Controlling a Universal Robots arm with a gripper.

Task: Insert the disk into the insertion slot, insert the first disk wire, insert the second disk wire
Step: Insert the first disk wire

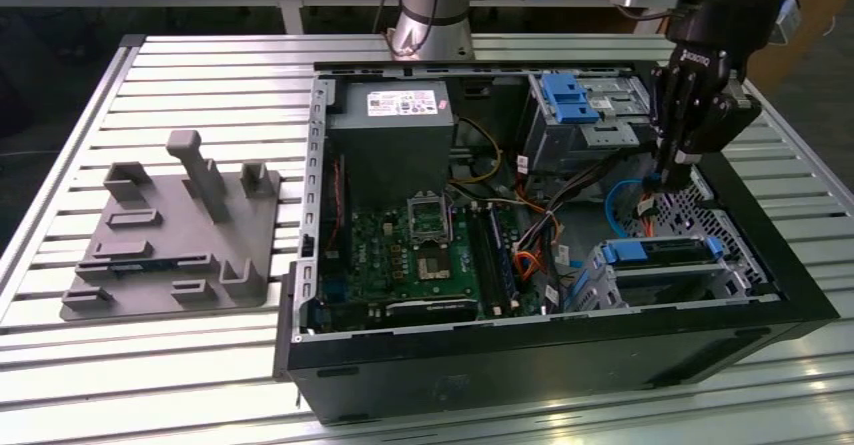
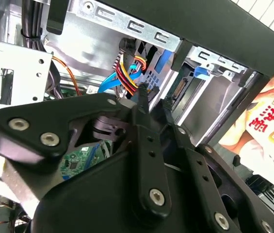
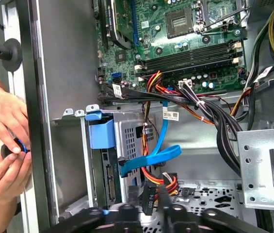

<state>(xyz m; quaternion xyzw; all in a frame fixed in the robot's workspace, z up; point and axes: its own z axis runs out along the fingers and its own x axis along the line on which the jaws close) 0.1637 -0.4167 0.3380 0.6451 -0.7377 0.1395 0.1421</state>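
Gripper (image 1: pixel 667 177) clamped on black connector of wire (image 3: pixel 149 196), low inside case (image 1: pixel 534 350), near slot (image 1: pixel 731 277). Disk (image 1: pixel 661 251) sits in slot, blue carrier up.

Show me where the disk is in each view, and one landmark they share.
Exterior view: the disk lies in the slot, in the case's near corner at the exterior view's right.
Second wrist view: the disk's blue end shows in the slot, beside the case's black wall.
First wrist view: the disk's blue end sits by the case's grey wall.
Shared landmark: the blue cable looping beside the slot.
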